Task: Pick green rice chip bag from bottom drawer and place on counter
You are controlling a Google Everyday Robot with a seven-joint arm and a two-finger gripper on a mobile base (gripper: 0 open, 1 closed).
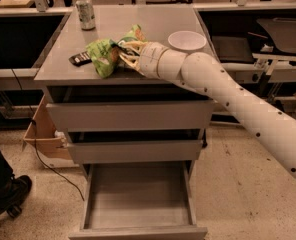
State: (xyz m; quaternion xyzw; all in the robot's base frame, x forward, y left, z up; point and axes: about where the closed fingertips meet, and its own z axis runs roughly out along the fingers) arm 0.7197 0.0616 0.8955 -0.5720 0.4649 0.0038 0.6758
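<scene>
The green rice chip bag [103, 57] is crumpled and sits at the counter's [138, 19] front left part, low over or on the top; I cannot tell whether it touches. My gripper [124, 54] is opening at the bag's right side, with the white arm reaching in from the right. The bottom drawer [138, 196] is pulled out below, and its tray holds nothing.
A drink can [85, 12] stands at the counter's back left. A white bowl [187, 40] sits at the right. A dark object [79, 59] lies just left of the bag. A cardboard box [40, 134] and a person's shoe [8, 196] are on the floor at the left.
</scene>
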